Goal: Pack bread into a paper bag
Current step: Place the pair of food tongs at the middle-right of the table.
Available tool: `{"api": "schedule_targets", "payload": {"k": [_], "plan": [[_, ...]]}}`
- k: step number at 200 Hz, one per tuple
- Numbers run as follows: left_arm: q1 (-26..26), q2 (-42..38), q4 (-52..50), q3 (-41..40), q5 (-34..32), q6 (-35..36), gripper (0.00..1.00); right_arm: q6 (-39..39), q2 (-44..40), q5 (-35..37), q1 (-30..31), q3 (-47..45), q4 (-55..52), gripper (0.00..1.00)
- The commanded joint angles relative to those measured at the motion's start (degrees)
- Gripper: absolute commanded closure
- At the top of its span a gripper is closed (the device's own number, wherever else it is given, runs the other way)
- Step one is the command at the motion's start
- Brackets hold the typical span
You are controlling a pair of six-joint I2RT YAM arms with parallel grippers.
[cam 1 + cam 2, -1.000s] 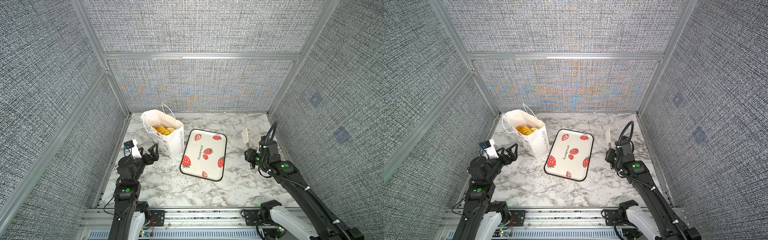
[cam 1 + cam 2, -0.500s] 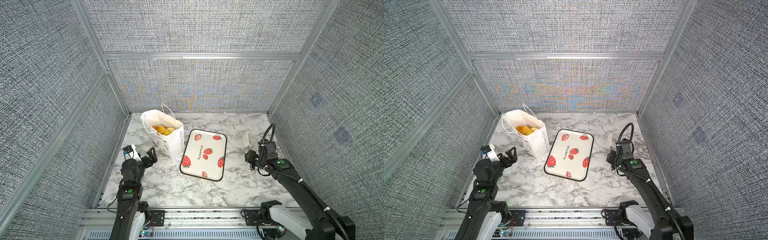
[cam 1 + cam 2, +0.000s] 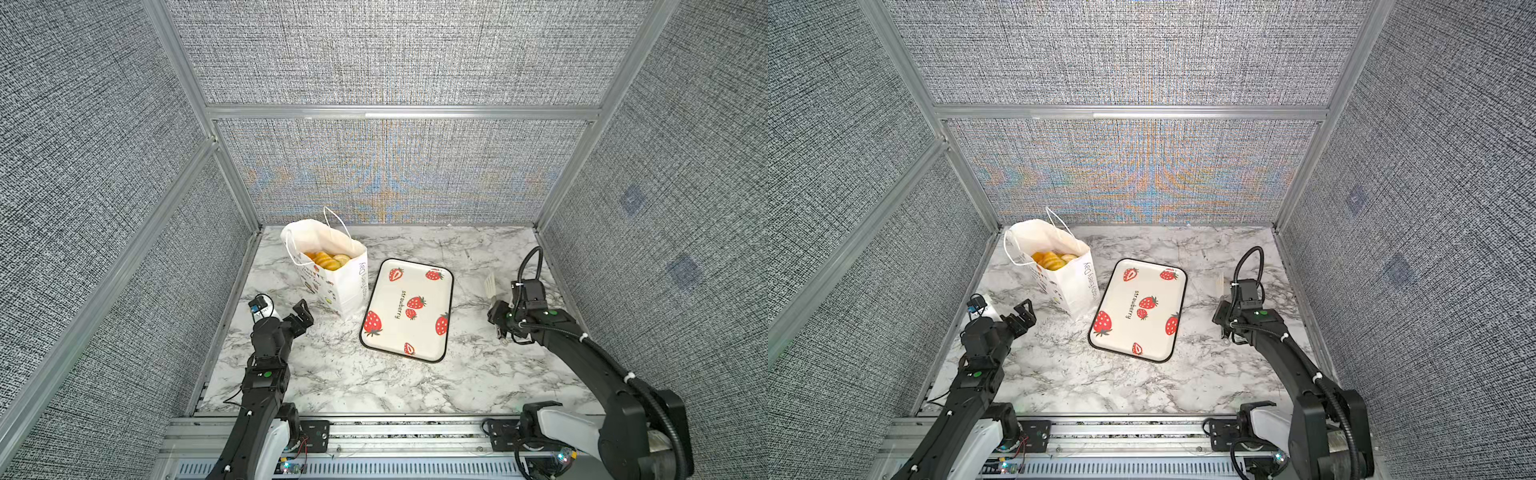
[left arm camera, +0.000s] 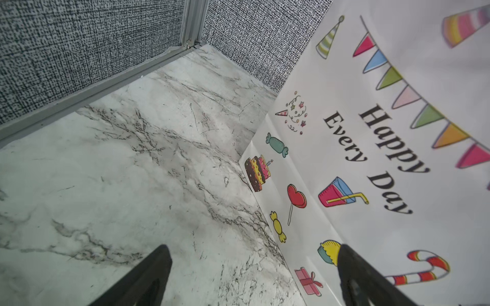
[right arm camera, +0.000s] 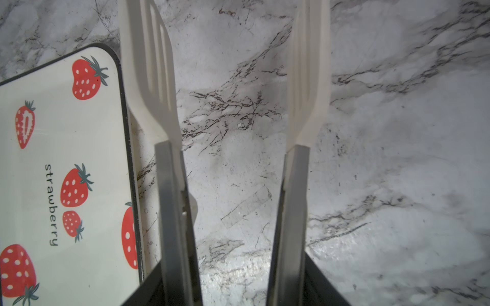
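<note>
Top views: bread sits inside the upright paper bag, just left of the strawberry tray. Left gripper spread wide, holding nothing, near the bag's base. Right gripper clamps white tongs, tips apart.

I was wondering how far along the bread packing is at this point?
Done: bread sits inside the upright paper bag, and the strawberry tray holds none; no bread shows on the table. In hand: the right hand grips white tongs with nothing between their blades; the left hand is open beside the bag. Left: seemingly nothing to pack, perhaps only setting the tongs down.
</note>
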Motion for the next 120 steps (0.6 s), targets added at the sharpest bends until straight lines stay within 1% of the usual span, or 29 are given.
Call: {"api": "schedule_targets", "payload": {"k": [1,52,120], "plan": [[-0.01,0.52,4.1,-0.41,-2.58,-1.34,0.01,-0.16,2.86,-1.02,-0.46,1.25,3.41,0.44],[-0.09,1.26,8.11,-2.77,-6.19,-1.88,0.01,-0.47,10.8,-3.26,-1.19,3.88,4.94,0.44],[-0.2,4.37,11.31,-2.91,-7.52,-1.12,0.01,-0.74,16.6,-4.07,-1.22,5.76,6.59,0.44]]}}
